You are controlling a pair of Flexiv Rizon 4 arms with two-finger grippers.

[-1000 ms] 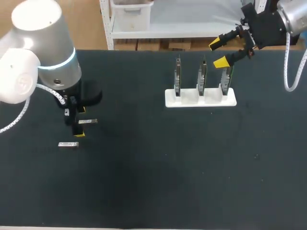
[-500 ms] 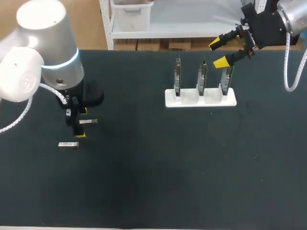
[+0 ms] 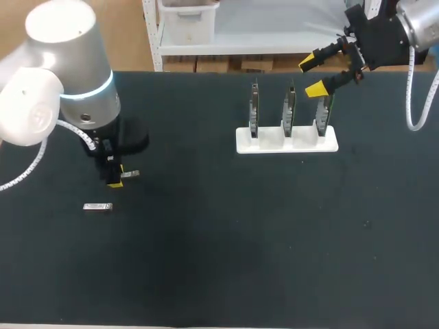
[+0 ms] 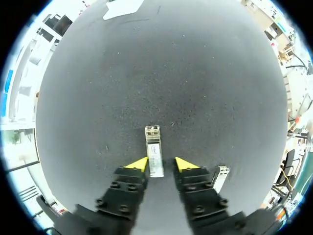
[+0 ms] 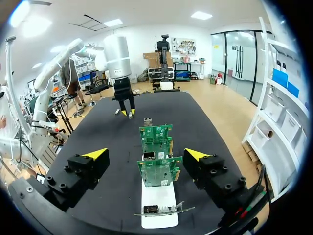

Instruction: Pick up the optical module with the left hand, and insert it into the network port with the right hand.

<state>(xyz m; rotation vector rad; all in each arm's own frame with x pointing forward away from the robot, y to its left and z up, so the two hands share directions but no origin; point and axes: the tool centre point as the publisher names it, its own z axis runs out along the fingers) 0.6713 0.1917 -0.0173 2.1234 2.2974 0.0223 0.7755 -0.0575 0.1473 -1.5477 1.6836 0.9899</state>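
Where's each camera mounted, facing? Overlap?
Head: fixed above and behind, looking down on the table; left arm and right arm show.
Left wrist: on the left arm, facing down at an optical module between its open jaws.
Right wrist: on the right arm, open jaws showing, facing over the card rack toward the left arm.
Shared: head and right wrist both show card rack, left arm.
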